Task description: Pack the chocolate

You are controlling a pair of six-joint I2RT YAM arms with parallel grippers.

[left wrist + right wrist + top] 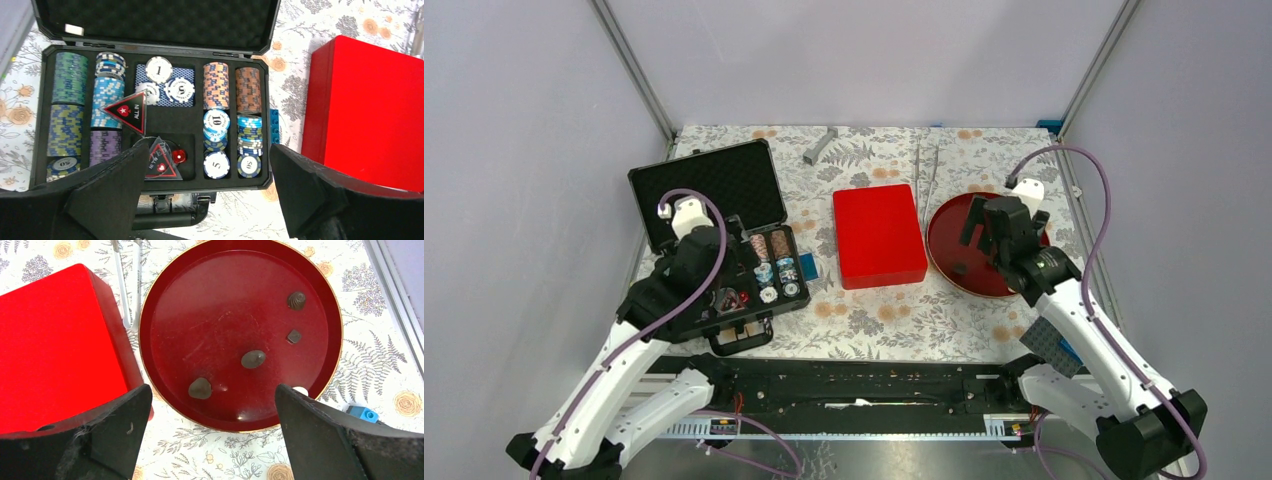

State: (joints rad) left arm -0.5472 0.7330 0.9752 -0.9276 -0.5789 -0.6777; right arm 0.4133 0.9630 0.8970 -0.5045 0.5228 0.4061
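**Chocolate, loose, on round red tray**

Chocolate (200, 388): five small pieces, all apart from one another on the round red tray (150, 305), which sits right of the closed red box (55, 340).
- Swirled piece (296, 300): dark, peak pointing up, far right of the tray.
- Squared piece (294, 336): dark, set cornerwise, just nearer than the swirl.
- Oval piece (253, 359): mid brown, long axis running left to right.
- Rounded lump (201, 387): mid brown, no clear long axis, near left.
- Pale piece (300, 389): at the near rim, half hidden by a finger, so its shape cannot be told.

Right gripper (212, 390): above the tray's near edge, jaws wide apart, empty.

Left gripper (209, 147): above the open black case (155, 20) of chips (216, 85), jaws wide apart, empty.
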